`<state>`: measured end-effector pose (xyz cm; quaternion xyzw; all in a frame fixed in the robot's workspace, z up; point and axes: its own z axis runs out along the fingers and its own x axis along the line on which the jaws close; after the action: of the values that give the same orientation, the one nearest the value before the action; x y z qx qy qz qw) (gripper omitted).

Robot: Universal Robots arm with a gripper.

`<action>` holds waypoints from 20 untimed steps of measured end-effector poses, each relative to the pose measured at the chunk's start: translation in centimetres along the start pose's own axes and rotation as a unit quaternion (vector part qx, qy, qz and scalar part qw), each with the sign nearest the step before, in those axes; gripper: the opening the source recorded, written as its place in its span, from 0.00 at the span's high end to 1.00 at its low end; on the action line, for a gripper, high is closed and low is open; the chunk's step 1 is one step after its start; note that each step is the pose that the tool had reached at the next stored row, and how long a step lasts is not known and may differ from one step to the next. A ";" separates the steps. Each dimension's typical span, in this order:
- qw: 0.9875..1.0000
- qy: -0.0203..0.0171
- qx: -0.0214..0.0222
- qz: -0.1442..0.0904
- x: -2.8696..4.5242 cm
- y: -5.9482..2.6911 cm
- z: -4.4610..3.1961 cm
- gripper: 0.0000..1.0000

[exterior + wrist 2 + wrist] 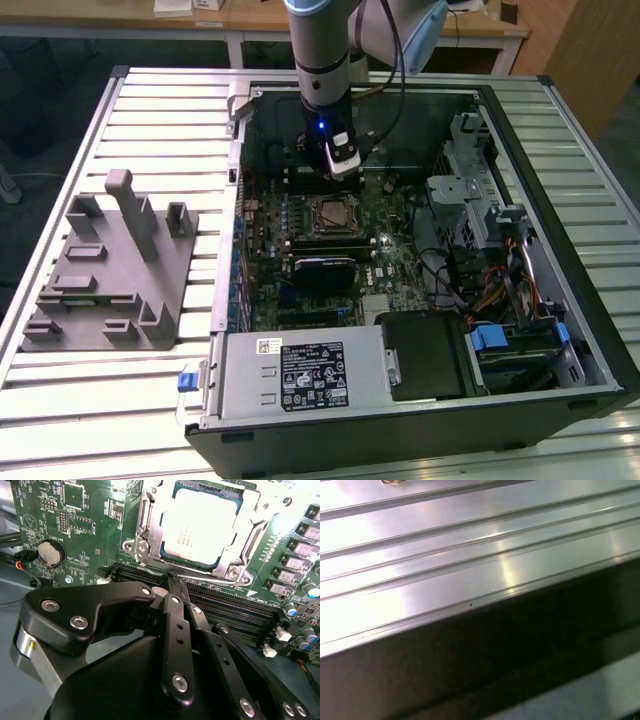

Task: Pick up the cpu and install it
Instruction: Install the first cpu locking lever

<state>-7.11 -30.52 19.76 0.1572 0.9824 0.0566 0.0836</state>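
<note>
The cpu lies flat in the metal-framed socket on the green motherboard, its pale silvery top facing up. In the exterior view the cpu sits mid-board inside the open computer case. My gripper has its black fingers pressed together with nothing between them. Its tips hover over the memory slots just beside the socket, apart from the chip. In the exterior view the gripper hangs from the arm slightly beyond the socket.
A grey fixture with upright posts stands on the slatted table at the exterior view's left. The case holds a power supply, a drive cage and cables. A ribbed metal surface shows in the first wrist view.
</note>
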 end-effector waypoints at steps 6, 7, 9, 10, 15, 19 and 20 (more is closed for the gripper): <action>1.000 0.000 0.000 -0.003 0.03 -0.03 0.19 0.89; 1.000 0.000 0.000 -0.005 0.03 -0.03 0.20 0.89; 1.000 0.001 -0.001 -0.011 0.03 -0.04 0.25 0.89; 1.000 0.002 -0.001 -0.015 0.04 -0.04 0.27 0.89; 1.000 0.003 0.000 -0.031 0.02 -0.11 0.32 0.89; 0.999 0.002 0.005 -0.039 -0.02 -0.25 0.31 0.89; 0.999 0.002 0.006 -0.040 -0.03 -0.28 0.32 0.89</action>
<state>-7.10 -30.77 19.41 0.1180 0.9884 0.0476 0.0833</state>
